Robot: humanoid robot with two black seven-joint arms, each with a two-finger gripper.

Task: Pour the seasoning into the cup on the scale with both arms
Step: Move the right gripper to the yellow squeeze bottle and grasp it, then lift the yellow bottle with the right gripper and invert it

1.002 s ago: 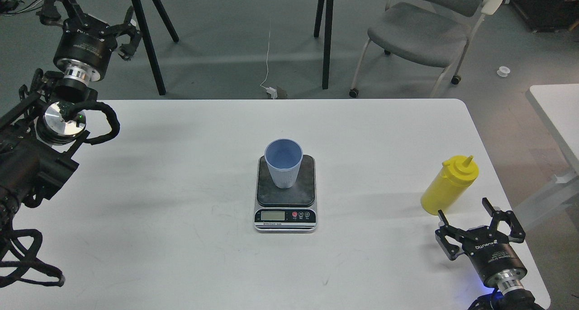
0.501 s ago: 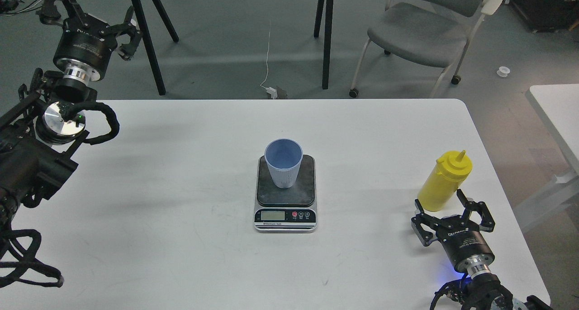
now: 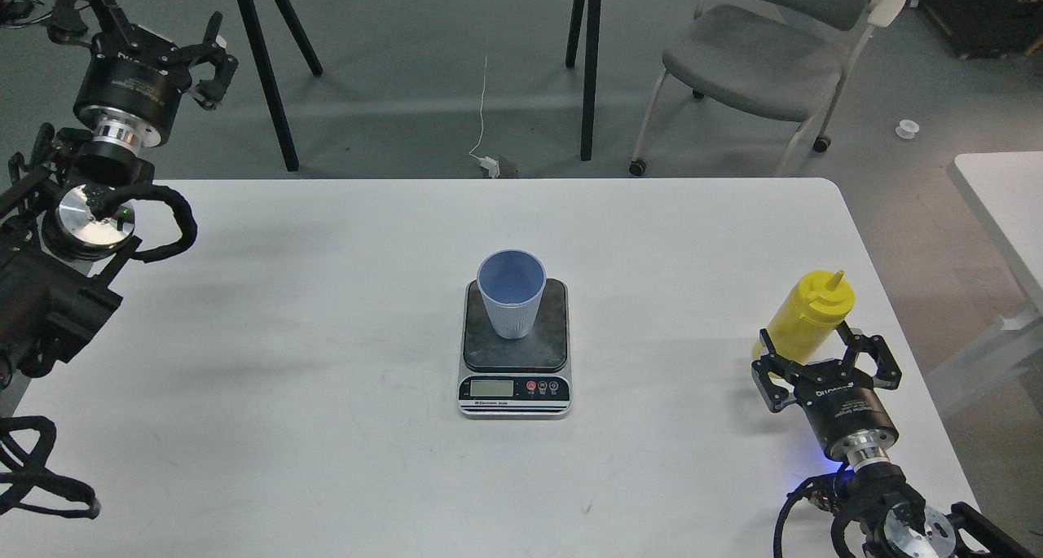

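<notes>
The pale blue ribbed cup (image 3: 511, 293) stands upright on the dark platform of the scale (image 3: 515, 388) at the table's middle. The yellow seasoning bottle (image 3: 815, 307) stands near the table's right edge, nozzle up. My right gripper (image 3: 817, 348) is open at the bottle's lower part, with one finger on each side of it; the bottle's base is hidden behind the gripper. My left gripper (image 3: 138, 32) is open and empty, raised beyond the table's far left corner, far from the cup.
The white table (image 3: 326, 338) carries only the scale and bottle. Black trestle legs (image 3: 265, 77) and a grey chair (image 3: 758, 61) stand on the floor behind it. Another white table's edge (image 3: 1006, 208) is at the right.
My right gripper has moved forward to the bottle and now straddles its lower part. The bottle's top has shifted slightly. My left arm has drifted a little left.
</notes>
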